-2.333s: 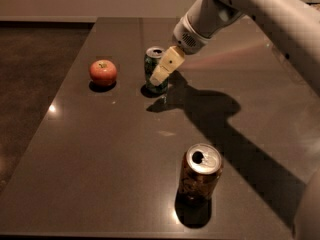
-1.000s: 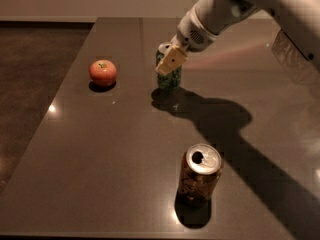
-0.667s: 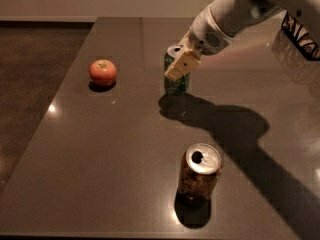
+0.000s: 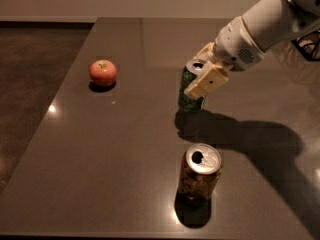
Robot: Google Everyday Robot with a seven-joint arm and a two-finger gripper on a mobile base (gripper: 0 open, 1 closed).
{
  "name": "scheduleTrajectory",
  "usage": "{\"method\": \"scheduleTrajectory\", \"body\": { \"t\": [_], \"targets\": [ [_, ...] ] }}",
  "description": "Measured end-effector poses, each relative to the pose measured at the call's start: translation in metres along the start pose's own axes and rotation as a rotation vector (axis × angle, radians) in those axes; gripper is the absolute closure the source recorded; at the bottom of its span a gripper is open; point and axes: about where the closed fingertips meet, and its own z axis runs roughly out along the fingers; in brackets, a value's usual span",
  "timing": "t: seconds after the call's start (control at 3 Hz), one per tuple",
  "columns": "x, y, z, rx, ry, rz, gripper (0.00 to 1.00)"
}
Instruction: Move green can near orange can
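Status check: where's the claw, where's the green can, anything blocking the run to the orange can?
Claw shut on green can at table centre. Upright orange can near front edge, apart from it. Nothing between them; apple off to the side.

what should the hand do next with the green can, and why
Probably carry the green can a little nearer the camera, toward the orange can. The hand is closed on it, and a clear gap of table separates the two cans.
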Motion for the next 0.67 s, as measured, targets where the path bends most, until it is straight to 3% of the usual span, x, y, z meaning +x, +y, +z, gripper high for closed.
{"method": "scheduleTrajectory", "body": {
  "t": [0.67],
  "targets": [
    [0.006, 0.057, -0.007, -0.11, -0.031, -0.044, 1.0]
  ]
}}
